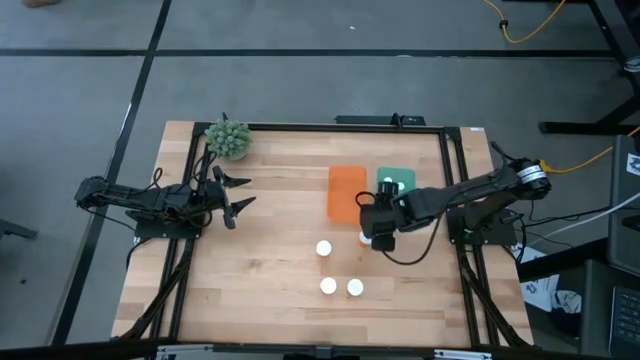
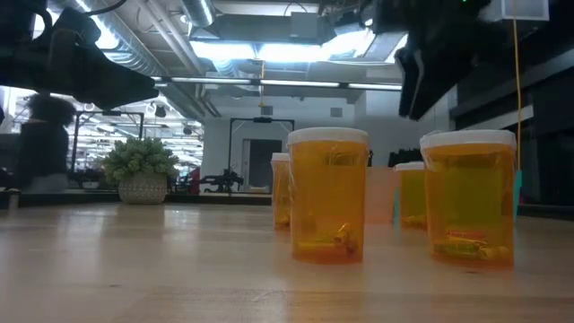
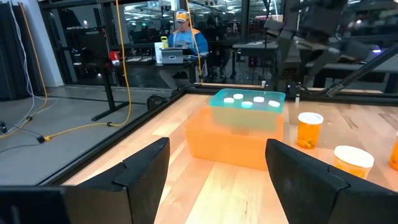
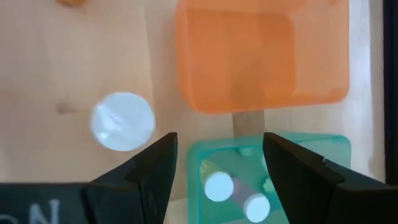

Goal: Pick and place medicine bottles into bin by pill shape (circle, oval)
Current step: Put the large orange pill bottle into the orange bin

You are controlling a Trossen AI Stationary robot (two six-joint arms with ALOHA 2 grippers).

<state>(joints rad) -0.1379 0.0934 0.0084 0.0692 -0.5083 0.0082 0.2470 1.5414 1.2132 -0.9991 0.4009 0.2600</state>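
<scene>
Right tool (image 1: pixel 381 232): hangs over the counter (image 1: pixel 280 250) just in front of the two bins, fingers spread, nothing between them.
Left tool (image 1: pixel 236 196): waits at the left side of the counter near the potted plant (image 1: pixel 228 138), fingers spread, pinching nothing.
Orange bin (image 1: pixel 346 190): beside the green bin, no bottles inside.
Green bin (image 1: pixel 396 182): white-capped bottles (image 4: pixel 219 186) lie inside.
Loose bottles: one (image 1: pixel 324 248) stands left of the right tool; two (image 1: pixel 328 286) (image 1: pixel 355 287) stand side by side nearer the front edge; another white cap (image 1: pixel 365 237) shows just beside the right tool.
Bottle look: amber-orange bodies (image 2: pixel 327 197), white caps, upright.
</scene>
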